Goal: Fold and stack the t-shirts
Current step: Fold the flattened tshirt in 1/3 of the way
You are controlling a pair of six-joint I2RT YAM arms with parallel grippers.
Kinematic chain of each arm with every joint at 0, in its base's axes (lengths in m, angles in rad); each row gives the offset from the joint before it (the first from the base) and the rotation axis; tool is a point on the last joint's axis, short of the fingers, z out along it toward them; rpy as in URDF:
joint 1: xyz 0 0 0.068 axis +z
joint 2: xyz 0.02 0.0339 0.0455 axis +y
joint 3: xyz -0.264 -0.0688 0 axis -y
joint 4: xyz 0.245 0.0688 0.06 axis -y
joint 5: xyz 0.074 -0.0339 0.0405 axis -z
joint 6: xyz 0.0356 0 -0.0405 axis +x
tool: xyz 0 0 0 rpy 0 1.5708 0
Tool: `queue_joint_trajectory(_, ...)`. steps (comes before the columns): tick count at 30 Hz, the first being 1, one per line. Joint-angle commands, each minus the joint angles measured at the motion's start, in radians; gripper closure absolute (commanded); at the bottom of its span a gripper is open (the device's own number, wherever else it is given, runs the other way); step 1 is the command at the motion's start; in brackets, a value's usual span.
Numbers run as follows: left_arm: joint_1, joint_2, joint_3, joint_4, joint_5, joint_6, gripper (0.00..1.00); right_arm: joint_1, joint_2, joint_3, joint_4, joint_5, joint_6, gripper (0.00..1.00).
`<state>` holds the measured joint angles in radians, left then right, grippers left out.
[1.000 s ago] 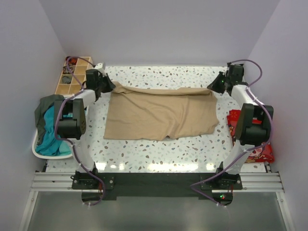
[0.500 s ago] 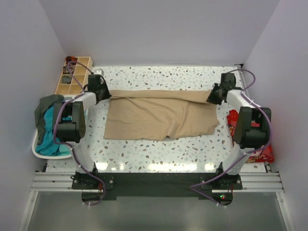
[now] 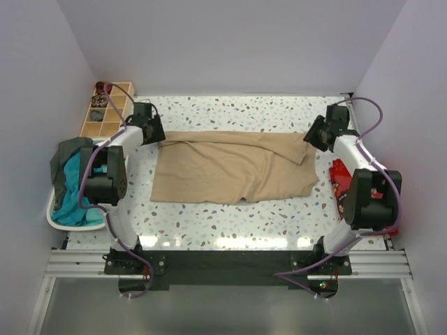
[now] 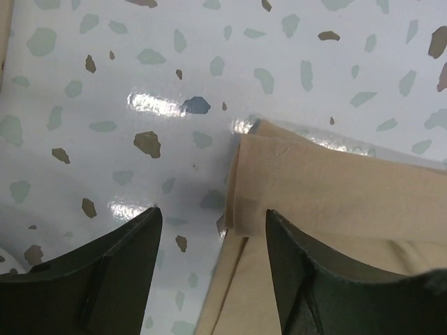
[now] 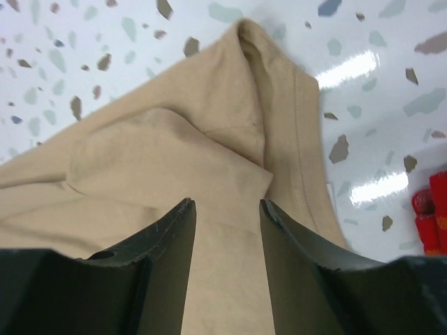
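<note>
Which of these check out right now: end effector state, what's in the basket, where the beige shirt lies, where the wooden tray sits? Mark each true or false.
1. The left end effector and right end effector stand open, gripping nothing: true.
2. A teal shirt lies in the basket: true.
3. The beige shirt lies in the basket: false, it is spread on the table.
4. The wooden tray sits at the table's far right corner: false, far left.

Bright, even overhead light; shadows were faint. Glare patches sat on the glossy table (image 3: 230,241), all views. Close fingers (image 4: 105,279) were dark, slightly soft.
</note>
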<state>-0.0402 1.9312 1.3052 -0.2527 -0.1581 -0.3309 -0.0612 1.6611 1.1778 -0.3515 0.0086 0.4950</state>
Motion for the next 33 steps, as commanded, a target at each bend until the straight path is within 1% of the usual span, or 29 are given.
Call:
queue_joint_trajectory(1, 0.002, -0.038, 0.078, 0.041, 0.063, -0.013, 0.34, -0.002, 0.018, 0.04, 0.123, -0.061, 0.002, 0.54)
queue_joint_trajectory(2, 0.0, -0.034, 0.086, 0.049, 0.089, -0.016, 0.33, -0.002, 0.073, 0.081, 0.123, -0.097, 0.001, 0.54)
queue_joint_trajectory(3, 0.0, -0.025, 0.094, 0.058, 0.148, -0.019, 0.32, -0.002, 0.109, 0.106, 0.123, -0.116, -0.003, 0.55)
queue_joint_trajectory(4, -0.001, -0.02, 0.103, 0.075, 0.178, -0.025, 0.31, -0.002, 0.141, 0.135, 0.096, -0.125, -0.006, 0.57)
queue_joint_trajectory(6, -0.013, -0.008, 0.12, 0.085, 0.231, -0.031, 0.3, -0.002, 0.222, 0.2, 0.083, -0.165, -0.006, 0.57)
queue_joint_trajectory(8, -0.026, -0.003, 0.124, 0.101, 0.262, -0.028, 0.29, -0.002, 0.276, 0.238, 0.088, -0.202, -0.012, 0.57)
queue_joint_trajectory(10, -0.041, 0.002, 0.123, 0.112, 0.272, -0.025, 0.29, -0.002, 0.299, 0.247, 0.118, -0.234, -0.012, 0.57)
queue_joint_trajectory(15, -0.053, 0.022, 0.114, 0.127, 0.305, -0.03, 0.29, -0.002, 0.37, 0.302, 0.12, -0.309, -0.016, 0.58)
queue_joint_trajectory(17, -0.055, 0.026, 0.115, 0.13, 0.31, -0.031, 0.29, 0.0, 0.374, 0.309, 0.118, -0.321, -0.018, 0.59)
queue_joint_trajectory(18, -0.056, 0.028, 0.115, 0.13, 0.313, -0.033, 0.29, -0.002, 0.374, 0.309, 0.12, -0.328, -0.018, 0.61)
queue_joint_trajectory(22, -0.061, 0.037, 0.127, 0.127, 0.328, -0.033, 0.29, 0.012, 0.345, 0.272, 0.097, -0.354, -0.029, 0.65)
queue_joint_trajectory(28, -0.067, 0.048, 0.123, 0.115, 0.347, -0.031, 0.29, 0.054, 0.324, 0.226, 0.017, -0.389, -0.064, 0.66)
queue_joint_trajectory(30, -0.067, 0.048, 0.117, 0.115, 0.353, -0.031, 0.29, 0.054, 0.302, 0.206, 0.011, -0.409, -0.072, 0.67)
queue_joint_trajectory(31, -0.067, 0.046, 0.112, 0.115, 0.356, -0.031, 0.29, 0.079, 0.293, 0.186, 0.003, -0.415, -0.075, 0.67)
queue_joint_trajectory(33, -0.067, 0.046, 0.102, 0.118, 0.358, -0.031, 0.29, 0.089, 0.255, 0.166, -0.01, -0.421, -0.087, 0.67)
